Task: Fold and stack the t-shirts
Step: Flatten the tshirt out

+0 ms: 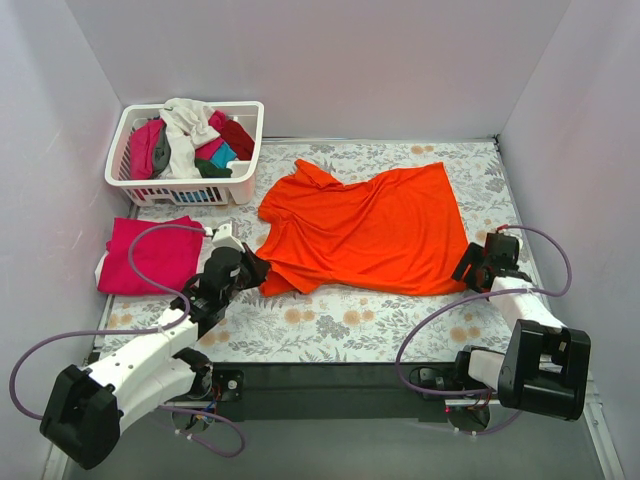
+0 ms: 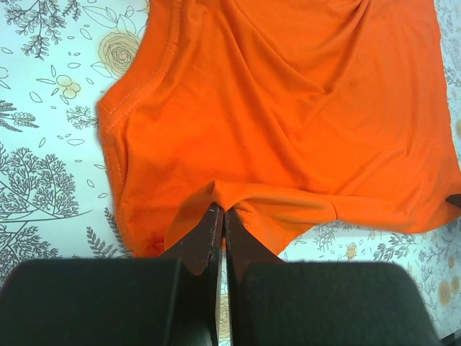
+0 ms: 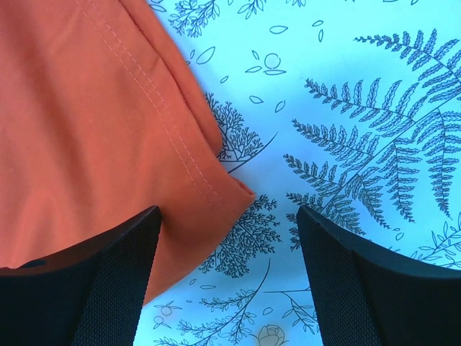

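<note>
Pinching a pucker of cloth at the near-left edge of the orange t-shirt (image 1: 370,225), the left hand (image 2: 220,215) is fully closed on the fabric. The shirt lies spread but wrinkled across the middle of the flowered worktop (image 1: 330,325), its stitched hem toward the right. The right hand (image 3: 227,216) hovers wide open at the near-right hem corner, one finger over the cloth and the other over bare worktop, holding nothing. A folded magenta-pink t-shirt (image 1: 150,255) rests at the left, and the white basket (image 1: 250,150) at the far left holds more shirts.

The step in hand looks like taking both near corners to flatten or fold the shirt. To do it well, the right hand should probably come down until the hem corner sits deep between its fingers, catching every layer before it closes. Both hands would then best lift together and evenly, drawing the near edge taut, so the cloth neither bunches nor drags toward the pink one.
</note>
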`<state>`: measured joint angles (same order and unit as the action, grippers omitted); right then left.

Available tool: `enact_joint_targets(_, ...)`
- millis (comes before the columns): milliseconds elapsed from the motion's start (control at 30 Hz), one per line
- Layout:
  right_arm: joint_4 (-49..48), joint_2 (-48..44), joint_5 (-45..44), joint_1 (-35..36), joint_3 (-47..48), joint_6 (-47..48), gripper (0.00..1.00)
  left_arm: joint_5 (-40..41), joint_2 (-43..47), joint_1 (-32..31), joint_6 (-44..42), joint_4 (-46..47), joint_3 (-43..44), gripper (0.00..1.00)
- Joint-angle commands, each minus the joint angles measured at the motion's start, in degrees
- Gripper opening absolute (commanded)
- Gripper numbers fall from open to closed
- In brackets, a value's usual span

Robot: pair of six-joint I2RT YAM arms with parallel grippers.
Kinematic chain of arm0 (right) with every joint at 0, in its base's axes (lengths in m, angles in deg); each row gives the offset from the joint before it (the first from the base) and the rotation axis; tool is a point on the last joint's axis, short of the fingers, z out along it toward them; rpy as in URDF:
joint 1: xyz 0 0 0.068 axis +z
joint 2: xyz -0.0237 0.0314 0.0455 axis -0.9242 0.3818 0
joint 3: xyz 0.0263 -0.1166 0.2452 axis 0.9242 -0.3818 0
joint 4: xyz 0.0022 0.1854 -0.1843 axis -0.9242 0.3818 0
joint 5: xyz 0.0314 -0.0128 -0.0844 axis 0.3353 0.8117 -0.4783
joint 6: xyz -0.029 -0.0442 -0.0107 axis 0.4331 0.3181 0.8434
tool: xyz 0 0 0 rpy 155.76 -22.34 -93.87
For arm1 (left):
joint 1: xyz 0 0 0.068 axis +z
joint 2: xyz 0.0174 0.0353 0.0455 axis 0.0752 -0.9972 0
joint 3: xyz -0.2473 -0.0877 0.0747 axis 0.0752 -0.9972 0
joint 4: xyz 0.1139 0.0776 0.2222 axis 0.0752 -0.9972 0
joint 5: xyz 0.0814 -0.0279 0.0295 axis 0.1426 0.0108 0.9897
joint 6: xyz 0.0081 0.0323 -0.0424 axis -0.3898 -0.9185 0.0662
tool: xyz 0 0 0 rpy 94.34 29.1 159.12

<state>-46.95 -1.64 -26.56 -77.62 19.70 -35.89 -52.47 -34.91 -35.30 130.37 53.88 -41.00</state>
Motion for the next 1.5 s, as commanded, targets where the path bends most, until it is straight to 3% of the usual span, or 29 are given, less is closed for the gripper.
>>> enact_joint_targets(0, -2.56, 0.69, -0.96, -0.22, 1.12, -1.49, 0.67, 0.39, 1.08, 0.22, -1.95, -0.04, 0.93, 0.00)
enact_joint_targets(133, -3.27, 1.31, -0.97, -0.13, 1.56, -1.58, 0.54, 0.22, 0.99, 0.22, -1.95, 0.31, 0.58, 0.00)
enact_joint_targets(233, -2.84, 0.61, -1.31, -0.22, 2.09, -0.79, 0.28, 0.83, 0.99, 0.22, -1.96, -0.04, 0.66, 0.00)
enact_joint_targets(267, -2.66, 0.34, -1.84, -0.22, 2.09, -0.61, 0.14, 1.01, 0.99, 0.22, -1.96, -0.13, 0.66, 0.00)
enact_joint_targets(333, -1.78, -1.15, -3.69, -0.22, 2.09, -0.61, 0.08, 1.27, 0.99, 0.22, -1.96, -0.40, 0.49, 0.00)
enact_joint_targets(633, 1.74, -13.71, -10.28, -0.13, 2.97, -0.26, 0.52, 1.98, 0.64, 0.22, -2.04, -0.66, 0.31, 0.00)
enact_joint_targets(867, 1.74, -9.95, -9.14, -0.13, 2.18, -0.44, 0.59, 2.24, 0.99, 0.22, -2.04, -0.75, 0.05, 0.00)
enact_joint_targets(1100, -2.74, -2.84, -3.17, -0.13, 0.68, -1.84, 0.50, 2.59, 0.82, 0.22, -2.13, -0.75, -0.13, 0.00)
enact_joint_targets(1267, -4.76, 1.30, 0.43, -0.22, 3.13, -1.75, 0.21, 3.03, 0.73, 0.22, -2.22, -0.75, -0.04, 0.00)
enact_joint_targets(1333, -5.03, 2.45, 2.28, -0.22, 4.45, -1.75, 0.15, 3.12, 0.73, 0.31, -2.22, -0.84, 0.05, 0.00)
enact_joint_targets(1467, -5.03, 3.07, 3.78, 0.04, 7.53, -1.75, 0.13, 3.21, 0.64, 0.31, -2.22, -1.01, 0.05, 0.00)
